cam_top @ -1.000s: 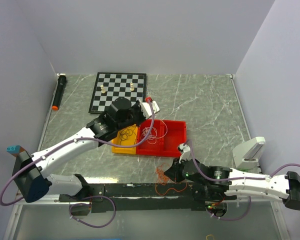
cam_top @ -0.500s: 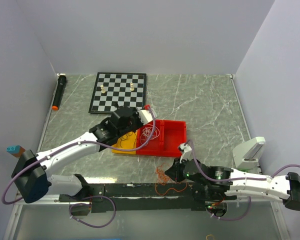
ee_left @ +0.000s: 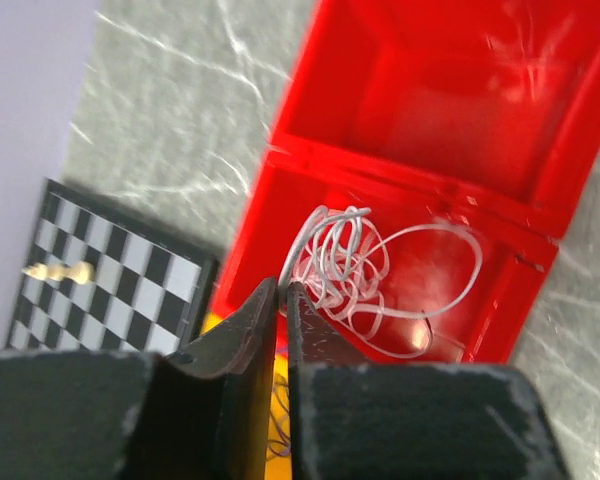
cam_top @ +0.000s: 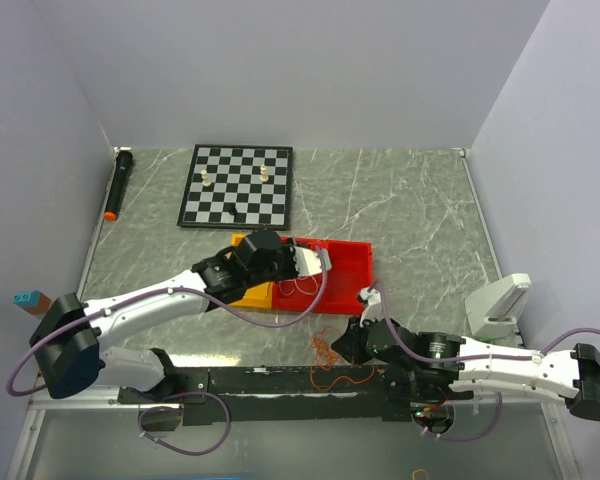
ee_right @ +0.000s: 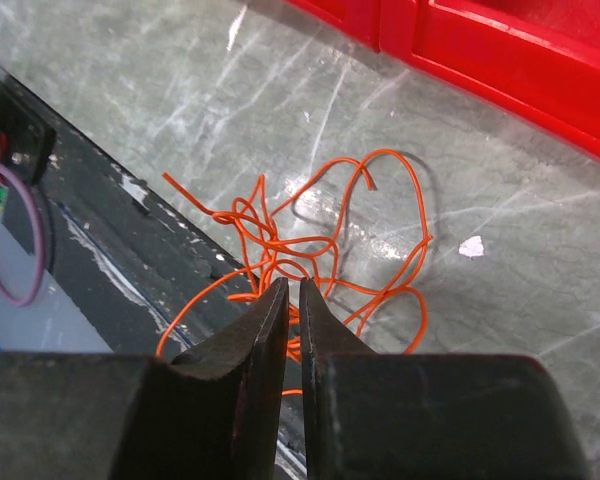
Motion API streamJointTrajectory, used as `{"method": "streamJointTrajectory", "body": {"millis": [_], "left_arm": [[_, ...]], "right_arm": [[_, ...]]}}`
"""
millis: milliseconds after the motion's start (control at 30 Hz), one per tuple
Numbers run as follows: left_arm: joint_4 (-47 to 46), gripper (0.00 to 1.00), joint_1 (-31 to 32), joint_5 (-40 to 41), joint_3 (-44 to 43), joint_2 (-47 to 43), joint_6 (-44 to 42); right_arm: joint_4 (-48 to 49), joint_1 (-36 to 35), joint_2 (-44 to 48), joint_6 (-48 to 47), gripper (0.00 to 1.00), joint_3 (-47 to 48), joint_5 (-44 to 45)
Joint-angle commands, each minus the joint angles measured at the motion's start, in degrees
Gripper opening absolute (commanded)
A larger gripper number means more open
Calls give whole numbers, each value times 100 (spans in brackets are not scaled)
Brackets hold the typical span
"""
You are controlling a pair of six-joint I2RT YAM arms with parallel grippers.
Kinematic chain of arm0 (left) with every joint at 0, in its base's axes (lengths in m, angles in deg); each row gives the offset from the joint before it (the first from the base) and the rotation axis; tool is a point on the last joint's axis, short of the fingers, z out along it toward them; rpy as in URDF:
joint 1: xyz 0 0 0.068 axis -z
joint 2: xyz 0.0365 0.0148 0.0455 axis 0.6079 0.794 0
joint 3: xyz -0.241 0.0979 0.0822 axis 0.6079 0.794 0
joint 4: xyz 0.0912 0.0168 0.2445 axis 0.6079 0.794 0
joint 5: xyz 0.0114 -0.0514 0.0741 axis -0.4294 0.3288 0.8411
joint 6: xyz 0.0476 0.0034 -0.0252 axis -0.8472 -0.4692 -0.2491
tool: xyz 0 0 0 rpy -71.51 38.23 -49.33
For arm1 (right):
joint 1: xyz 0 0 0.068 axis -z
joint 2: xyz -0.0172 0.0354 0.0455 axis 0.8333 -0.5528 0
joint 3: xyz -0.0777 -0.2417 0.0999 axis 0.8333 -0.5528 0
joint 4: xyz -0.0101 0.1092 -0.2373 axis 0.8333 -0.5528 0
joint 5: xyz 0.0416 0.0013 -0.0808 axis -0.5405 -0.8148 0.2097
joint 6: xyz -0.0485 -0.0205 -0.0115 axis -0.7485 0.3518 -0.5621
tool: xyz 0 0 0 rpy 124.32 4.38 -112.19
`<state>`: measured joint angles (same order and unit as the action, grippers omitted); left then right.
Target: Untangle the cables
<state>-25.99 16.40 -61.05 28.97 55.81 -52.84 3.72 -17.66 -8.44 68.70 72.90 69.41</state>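
A white cable (ee_left: 365, 268) lies coiled in the left compartment of the red bin (ee_left: 420, 180); it also shows in the top view (cam_top: 298, 288). My left gripper (ee_left: 282, 290) is shut and hovers above the coil's edge, over the red bin (cam_top: 352, 262) in the top view (cam_top: 315, 262). Thin bluish strands (ee_left: 276, 440) lie on a yellow bin behind the jaws. An orange cable (ee_right: 325, 235) lies tangled on the table and over the black rail (cam_top: 325, 352). My right gripper (ee_right: 292, 288) is shut, its tips just above the tangle (cam_top: 342, 345).
A chessboard (cam_top: 237, 185) with a few pieces lies at the back. A black marker with an orange tip (cam_top: 118, 185) lies at the far left. A white device (cam_top: 497, 305) stands at the right edge. A black rail (cam_top: 270, 380) runs along the near edge.
My left gripper has moved from behind the bins toward the near side, and is now over the red bin. The right arm and the orange cable have not moved.
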Motion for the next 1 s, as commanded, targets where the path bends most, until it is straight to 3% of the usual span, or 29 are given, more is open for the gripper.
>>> {"method": "streamJointTrajectory", "body": {"millis": [0,200,300,400,500,633,767,867,967], "left_arm": [[-35,17,38,-46,220,189,-218],[-272,28,12,156,475,304,27],[-272,64,12,103,370,374,212],[-281,77,12,112,89,339,353],[-18,97,12,-55,-218,260,441],[641,99,38,-730,-597,-20,748],[1641,98,284,-1898,-738,-346,626],[2311,92,766,-2427,-546,-478,241],[2417,90,1232,-2376,-220,-452,-234]], "right_arm": [[-44,-34,176,104,17,168,202],[-44,-34,185,113,17,159,246],[-26,-43,185,86,17,167,255],[-61,-34,150,77,17,211,281],[-202,-34,149,130,18,264,316],[-482,-42,360,253,19,299,430],[-799,-42,755,472,23,229,571],[-1194,-34,1019,745,34,264,738],[-1581,-34,1081,1026,46,343,791]]}}
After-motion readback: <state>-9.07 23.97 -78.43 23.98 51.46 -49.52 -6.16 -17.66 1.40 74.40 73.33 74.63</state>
